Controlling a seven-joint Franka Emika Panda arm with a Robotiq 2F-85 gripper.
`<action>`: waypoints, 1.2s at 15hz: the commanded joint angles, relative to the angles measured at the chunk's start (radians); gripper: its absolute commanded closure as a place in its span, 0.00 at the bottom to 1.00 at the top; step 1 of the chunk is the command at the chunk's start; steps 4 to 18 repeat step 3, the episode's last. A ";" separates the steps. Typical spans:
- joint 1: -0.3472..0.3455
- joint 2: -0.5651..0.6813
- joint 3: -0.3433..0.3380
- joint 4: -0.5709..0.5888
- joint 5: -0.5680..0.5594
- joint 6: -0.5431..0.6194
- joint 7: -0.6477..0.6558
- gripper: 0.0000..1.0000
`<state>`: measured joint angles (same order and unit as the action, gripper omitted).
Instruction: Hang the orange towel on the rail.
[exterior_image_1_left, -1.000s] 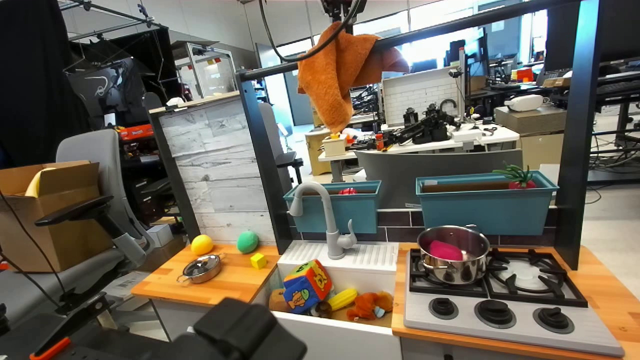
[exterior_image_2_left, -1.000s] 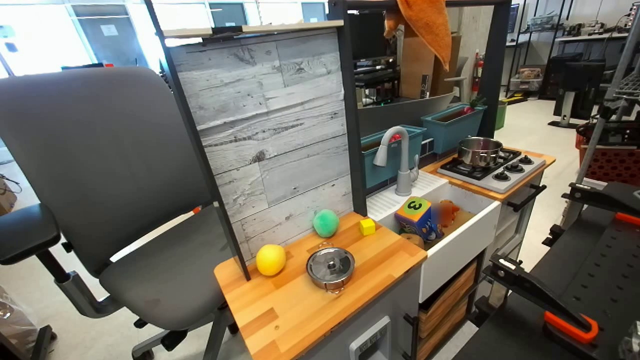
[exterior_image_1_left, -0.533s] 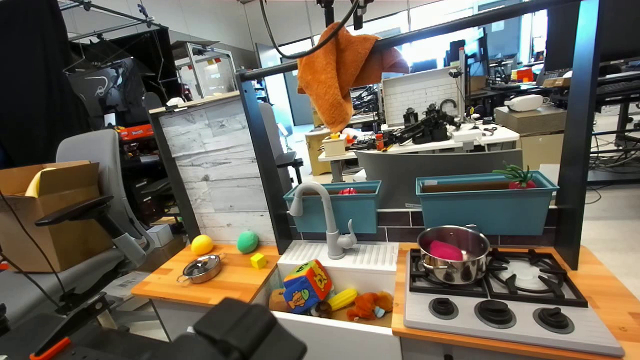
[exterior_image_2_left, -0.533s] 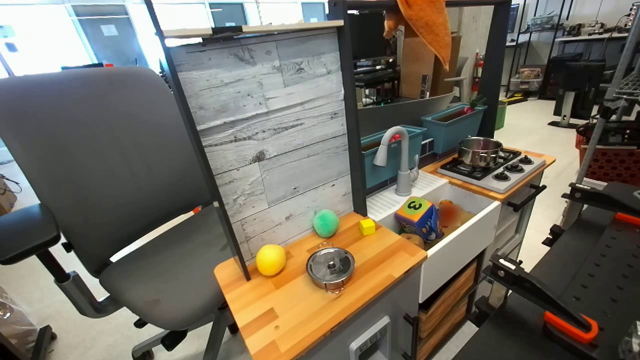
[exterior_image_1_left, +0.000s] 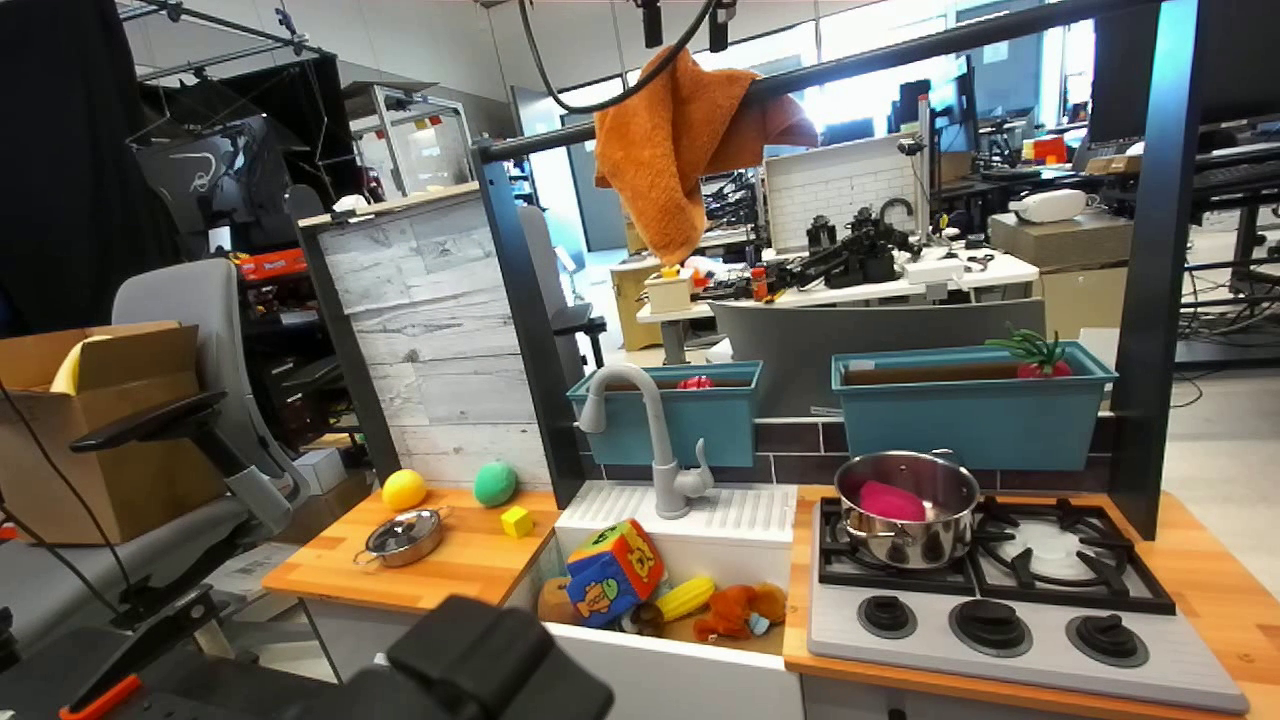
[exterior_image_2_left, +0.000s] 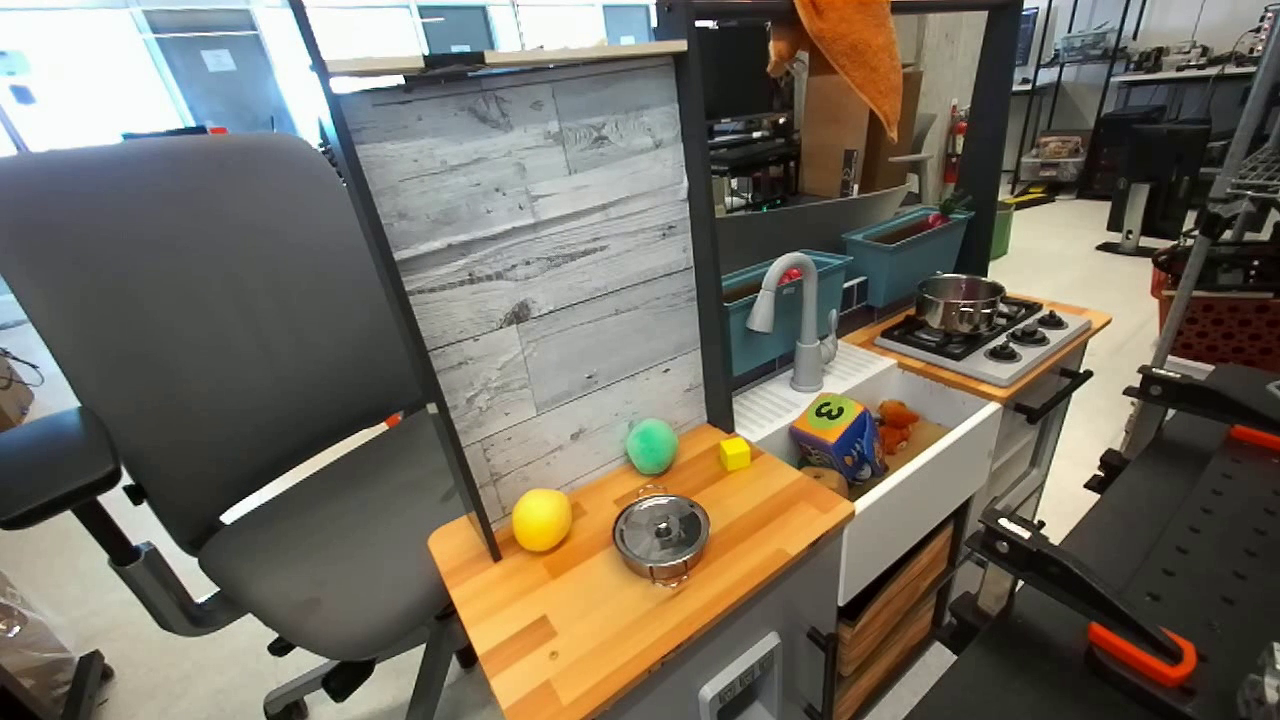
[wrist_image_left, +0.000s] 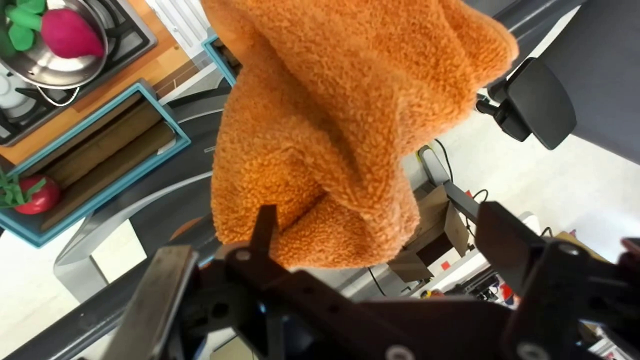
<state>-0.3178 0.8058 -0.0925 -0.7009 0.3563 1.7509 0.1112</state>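
The orange towel (exterior_image_1_left: 655, 150) hangs draped over the dark rail (exterior_image_1_left: 900, 48), folds falling on the near side and a shorter part showing behind. Its lower tip (exterior_image_2_left: 865, 75) also hangs into view in an exterior view. Just above the towel's top is my gripper (exterior_image_1_left: 685, 42), its fingers spread apart with nothing between them. In the wrist view the gripper (wrist_image_left: 377, 212) stands wide open; the towel (wrist_image_left: 320, 125) lies beyond the fingers, free of them, and the rail (wrist_image_left: 90, 310) runs diagonally underneath.
Dark uprights (exterior_image_1_left: 1150, 270) carry the rail at both ends. Below are a grey faucet (exterior_image_1_left: 655, 430), teal planters (exterior_image_1_left: 970, 415), a sink of toys and a steel pot (exterior_image_1_left: 905, 535) on the stove. A black cable (exterior_image_1_left: 535, 70) loops in front of the towel.
The gripper's fingers have spread from close together near the towel's top to wide apart, and the gripper sits slightly higher. The towel has stayed in place on the rail.
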 joint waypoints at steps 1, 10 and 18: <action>0.000 0.000 0.000 0.000 0.000 0.000 0.000 0.00; 0.000 0.000 0.000 0.000 0.000 0.000 0.000 0.00; 0.000 0.000 0.000 0.000 0.000 0.000 0.000 0.00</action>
